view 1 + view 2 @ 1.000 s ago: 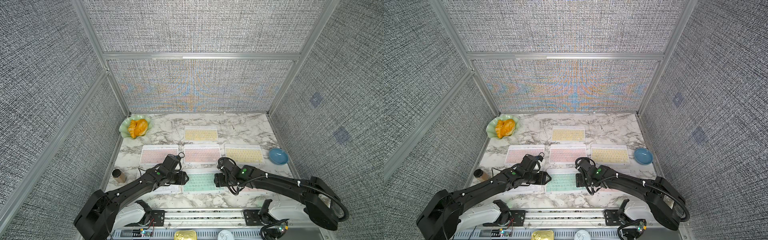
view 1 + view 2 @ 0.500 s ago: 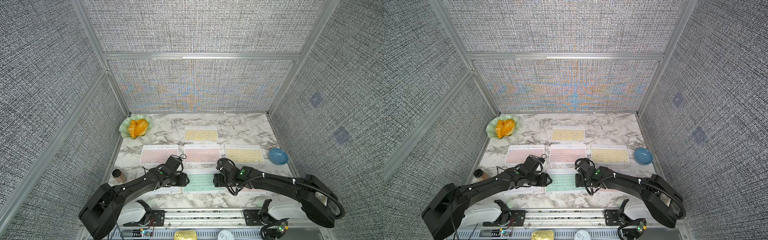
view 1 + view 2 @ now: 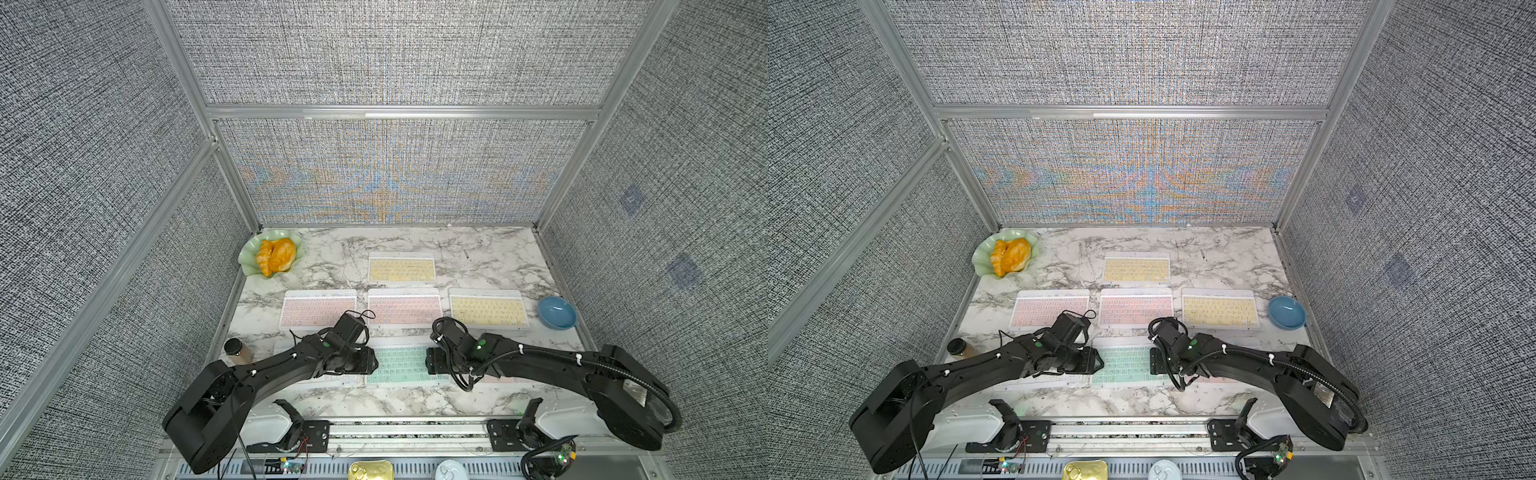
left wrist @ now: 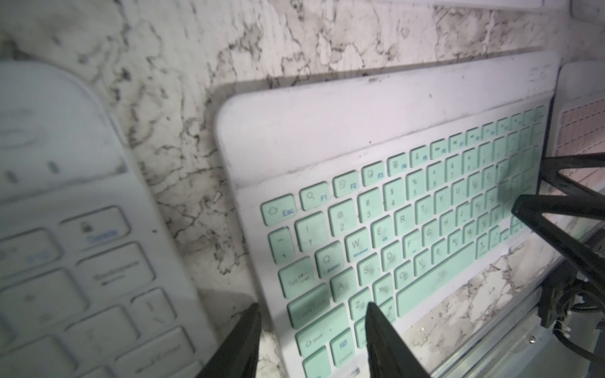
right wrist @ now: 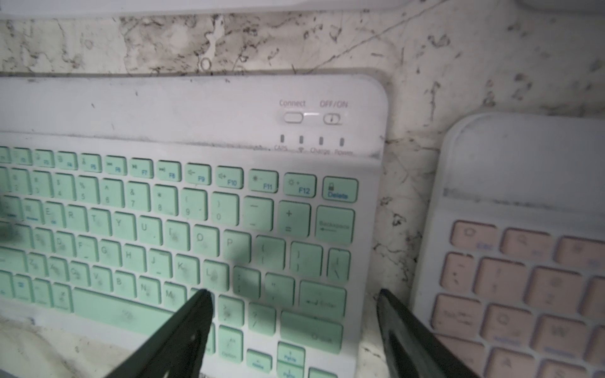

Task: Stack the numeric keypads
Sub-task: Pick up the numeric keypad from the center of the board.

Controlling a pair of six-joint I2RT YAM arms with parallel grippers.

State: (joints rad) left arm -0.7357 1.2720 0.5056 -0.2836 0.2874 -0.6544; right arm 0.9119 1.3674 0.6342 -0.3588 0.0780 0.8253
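Seven keyboards lie flat on the marble. In both top views a yellow one is at the back. Pink, pink and yellow fill the middle row. In front, the mint keyboard lies between a white one and a pink one, both mostly under my arms. My left gripper is open, straddling the mint keyboard's left edge. My right gripper is open wider, astride the mint keyboard's right edge.
A green leaf-shaped dish with a pastry sits in the back left corner. At the right wall is a blue bowl. A small brown jar stands at the left edge. Grey panel walls close three sides.
Both grippers have crept a little inward onto the two ends of the mint keyboard. No keyboard has moved.
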